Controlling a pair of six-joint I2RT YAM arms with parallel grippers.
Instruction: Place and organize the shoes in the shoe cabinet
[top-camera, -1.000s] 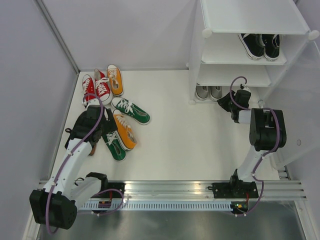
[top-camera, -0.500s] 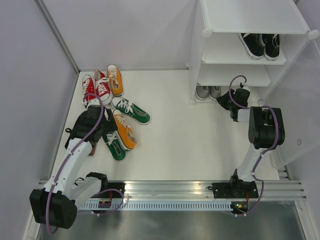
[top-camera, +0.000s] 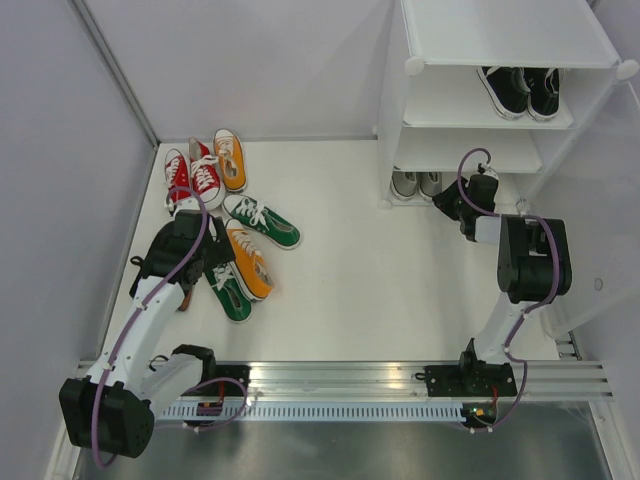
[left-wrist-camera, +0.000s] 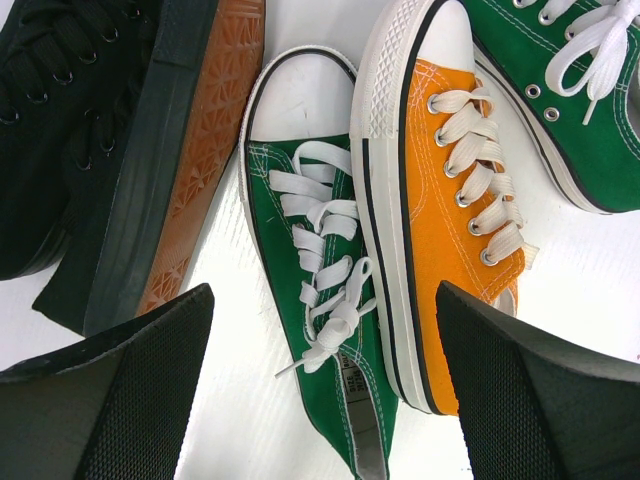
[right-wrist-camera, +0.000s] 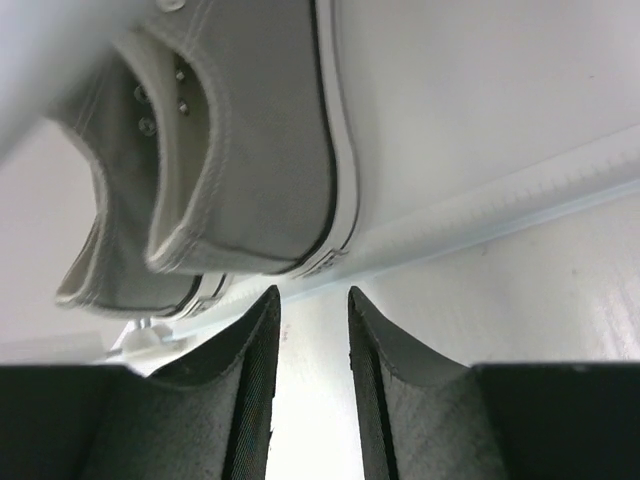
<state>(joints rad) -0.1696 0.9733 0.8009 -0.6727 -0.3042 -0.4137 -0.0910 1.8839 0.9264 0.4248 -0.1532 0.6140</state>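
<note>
- Two grey sneakers (right-wrist-camera: 240, 150) — side by side, heels outward, on the bottom tier of the shoe cabinet (top-camera: 500, 30).
- Black pair (top-camera: 520, 90) — on the shelf just under the cabinet's top panel.
- Right gripper (right-wrist-camera: 313, 295) — fingers narrowly apart, holding nothing, just in front of the grey heels.
- Left gripper (left-wrist-camera: 322, 300) — fingers spread wide, empty, above a green sneaker (left-wrist-camera: 300, 260) that lies against an orange sneaker (left-wrist-camera: 440, 230); a black shoe (left-wrist-camera: 100, 150) lies tipped on its side beside them, brown sole showing.
- Red pair (top-camera: 190, 178), second orange sneaker (top-camera: 230, 158), second green sneaker (top-camera: 265, 222) — on the white table (top-camera: 350, 280), left side, well apart from the cabinet.
</note>
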